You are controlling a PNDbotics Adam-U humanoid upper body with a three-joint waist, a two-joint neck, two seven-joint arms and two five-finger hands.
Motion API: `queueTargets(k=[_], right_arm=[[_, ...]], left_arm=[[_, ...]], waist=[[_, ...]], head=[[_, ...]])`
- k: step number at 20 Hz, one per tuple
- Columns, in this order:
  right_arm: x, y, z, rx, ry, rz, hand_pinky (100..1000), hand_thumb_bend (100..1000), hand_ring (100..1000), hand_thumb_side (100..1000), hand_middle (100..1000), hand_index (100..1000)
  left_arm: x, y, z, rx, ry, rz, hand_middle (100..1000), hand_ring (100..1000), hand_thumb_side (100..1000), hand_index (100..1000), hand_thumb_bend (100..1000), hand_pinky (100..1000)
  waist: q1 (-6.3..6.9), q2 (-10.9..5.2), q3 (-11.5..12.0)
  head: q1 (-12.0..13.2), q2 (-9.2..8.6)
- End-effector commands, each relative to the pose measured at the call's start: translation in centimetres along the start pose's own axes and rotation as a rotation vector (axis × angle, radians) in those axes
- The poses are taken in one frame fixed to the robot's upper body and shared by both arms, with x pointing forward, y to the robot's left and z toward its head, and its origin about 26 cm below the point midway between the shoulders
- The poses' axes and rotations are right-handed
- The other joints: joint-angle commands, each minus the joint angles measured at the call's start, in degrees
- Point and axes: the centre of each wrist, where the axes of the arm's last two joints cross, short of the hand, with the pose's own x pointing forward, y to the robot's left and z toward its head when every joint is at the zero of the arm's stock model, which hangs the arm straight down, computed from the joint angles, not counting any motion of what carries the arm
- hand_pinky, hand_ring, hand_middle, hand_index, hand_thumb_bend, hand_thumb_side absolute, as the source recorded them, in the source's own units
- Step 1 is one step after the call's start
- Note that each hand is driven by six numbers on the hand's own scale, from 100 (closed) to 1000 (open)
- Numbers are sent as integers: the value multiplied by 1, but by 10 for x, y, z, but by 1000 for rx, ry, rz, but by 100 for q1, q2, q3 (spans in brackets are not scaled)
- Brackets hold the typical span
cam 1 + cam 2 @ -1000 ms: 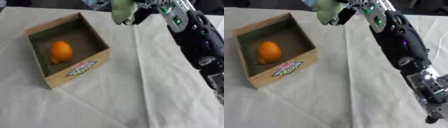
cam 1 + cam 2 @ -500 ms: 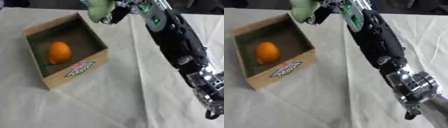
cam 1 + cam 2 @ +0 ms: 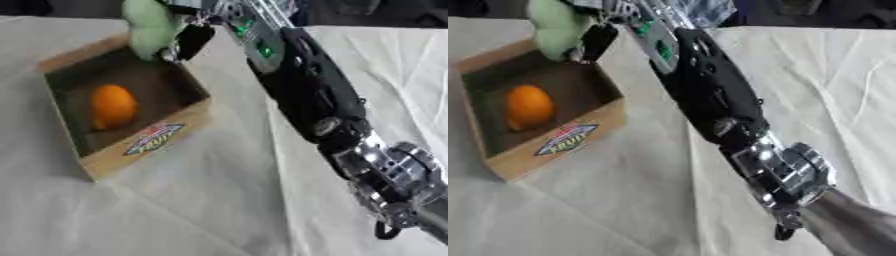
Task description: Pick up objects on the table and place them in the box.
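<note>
Change: right hand (image 3: 188, 37) has swung left w/ its load; was beside the box, now over the far right corner.
Hand state: fingers curled round a pale green soft object (image 3: 149, 25).
Box (image 3: 149, 150): cardboard, open top, on cloth-covered worktop (image 3: 219, 200); orange fruit (image 3: 112, 106) already inside.
Meaning: carry nearly done; judged next = lower, let go into box.
Left hand: not seen.

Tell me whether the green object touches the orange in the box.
Apart. In the left eye view the green object hangs over the box's far corner; bare box floor separates it from the orange.
</note>
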Motion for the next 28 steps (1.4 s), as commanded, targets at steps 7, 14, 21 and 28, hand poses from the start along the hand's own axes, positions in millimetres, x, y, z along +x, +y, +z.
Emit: queueTargets(k=[7,14,21,28], right_arm=[[4,24,-24,28,40,-2,827,153,815,289,679,854],[12,38,-34,76,-1,45,856,284,848,393,744,908],[14,35,-35,72,-2,112,880,327,874,593,788,975],[14,27,-32,62,-9,158,889,431,883,696,807,984]], left_arm=[[6,-1,-5,-5,-26,15,1000,803,996,698,253,623],[6,-1,-5,-6,-25,16,1000,803,997,697,252,623],[6,-1,-5,-6,-22,15,1000,804,997,697,251,623],[6,-1,-4,-7,-20,13,1000,804,997,697,250,624]], waist=[[23,-91,40],[24,-90,47],[13,-97,46],[9,-108,38]], head=[[-86,-64],[-206,-47],[-195,-57],[-155,-43]])
